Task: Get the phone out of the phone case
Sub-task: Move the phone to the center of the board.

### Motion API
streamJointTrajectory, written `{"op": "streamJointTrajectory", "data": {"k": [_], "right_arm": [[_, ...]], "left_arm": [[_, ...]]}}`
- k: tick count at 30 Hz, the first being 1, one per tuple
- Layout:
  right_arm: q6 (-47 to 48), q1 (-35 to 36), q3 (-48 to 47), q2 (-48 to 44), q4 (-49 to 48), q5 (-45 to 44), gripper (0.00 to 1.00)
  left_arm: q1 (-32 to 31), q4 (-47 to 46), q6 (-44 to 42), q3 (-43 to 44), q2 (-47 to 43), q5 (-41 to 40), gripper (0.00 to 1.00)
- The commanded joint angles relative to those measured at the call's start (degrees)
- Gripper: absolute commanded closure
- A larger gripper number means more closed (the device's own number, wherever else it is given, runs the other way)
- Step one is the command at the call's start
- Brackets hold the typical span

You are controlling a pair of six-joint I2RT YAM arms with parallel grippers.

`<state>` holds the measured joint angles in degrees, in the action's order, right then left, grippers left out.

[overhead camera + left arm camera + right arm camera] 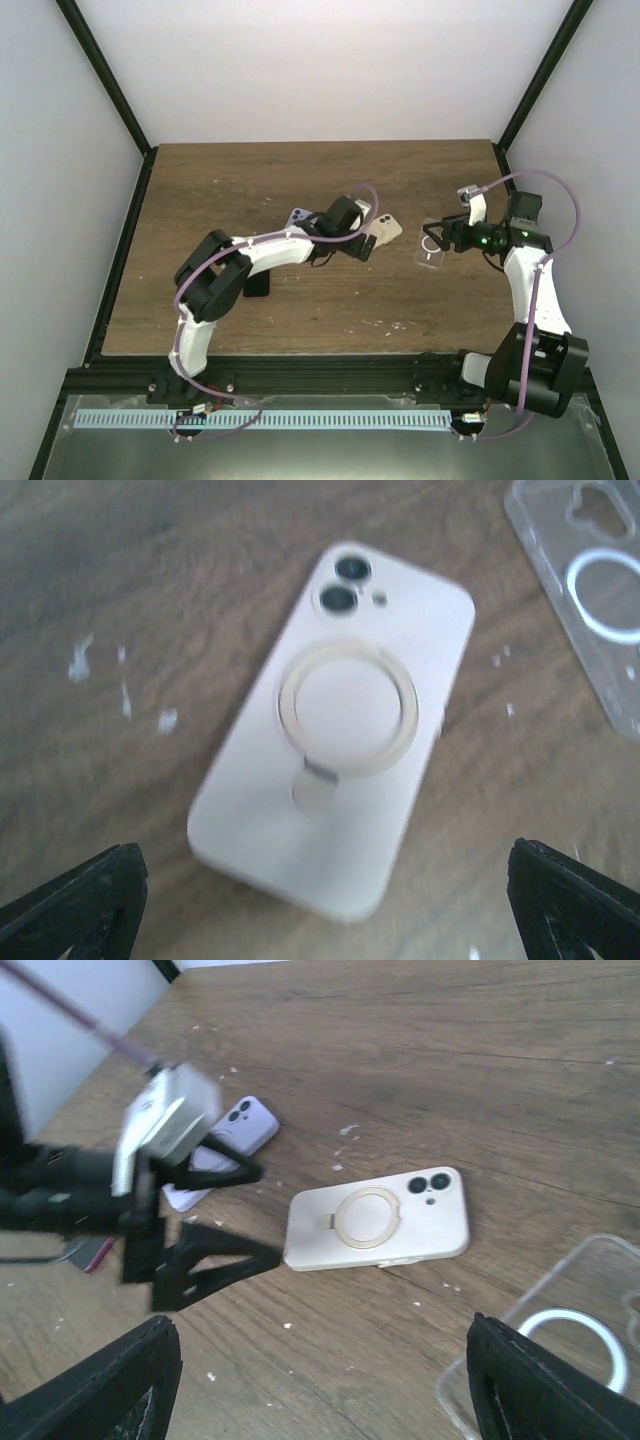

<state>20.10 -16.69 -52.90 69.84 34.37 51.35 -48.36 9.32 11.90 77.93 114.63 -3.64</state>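
Our left gripper (325,905) hangs wide open over the cream phone (340,730), and neither finger touches it. The phone lies back-up on the table (230,180) with its ring flat. We cannot tell whether that cream back is a case. Just to its right, apart from it, lies an empty clear case (560,1340). Our right gripper (320,1380) is also spread open near the clear case, holding nothing. A purple phone (235,1130) lies to the left.
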Motion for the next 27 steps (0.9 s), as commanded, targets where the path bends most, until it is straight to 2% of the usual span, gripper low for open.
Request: {"op": "streamJointTrajectory", "data": {"k": [1, 3, 4, 5, 10, 13, 18, 22, 27], "right_arm": [[0.9, 0.0, 0.6, 1.0, 0.4, 7.1, 0.19], [1.5, -0.1, -0.2, 2.1, 2.1, 7.5, 0.11], [1.6, -0.1, -0.5, 2.4, 2.4, 7.6, 0.02], [1.6, 0.0, -0.5, 2.1, 2.4, 7.7, 0.0], [0.7, 0.0, 0.1, 1.1, 1.1, 6.9, 0.0], [1.1, -0.1, -0.1, 1.7, 1.7, 7.1, 0.0], [0.8, -0.1, -0.2, 2.4, 1.5, 6.8, 0.0], [0.0, -0.1, -0.5, 3.6, 1.4, 6.3, 0.0], [0.1, -0.1, -1.0, 4.4, 1.8, 6.3, 0.01]], "left_arm": [[2.9, 1.3, -3.0, 9.4, 6.7, 7.9, 0.0], [3.4, 2.4, -2.2, 13.4, 10.1, 8.2, 0.0], [3.4, 3.8, -2.1, 15.4, 11.8, 8.2, 0.0], [3.4, 5.1, -1.9, 17.7, 13.4, 8.4, 0.0], [3.4, 8.9, -2.5, 23.4, 19.2, 10.5, 0.0], [3.4, 8.7, -3.3, 21.4, 18.8, 14.0, 0.0], [2.4, 9.4, -6.0, 16.9, 16.6, 14.3, 0.0], [0.0, 11.6, -9.1, 15.8, 15.9, 7.9, 0.0], [-2.0, 17.9, -12.2, 20.2, 18.3, -0.1, 0.0]]}}
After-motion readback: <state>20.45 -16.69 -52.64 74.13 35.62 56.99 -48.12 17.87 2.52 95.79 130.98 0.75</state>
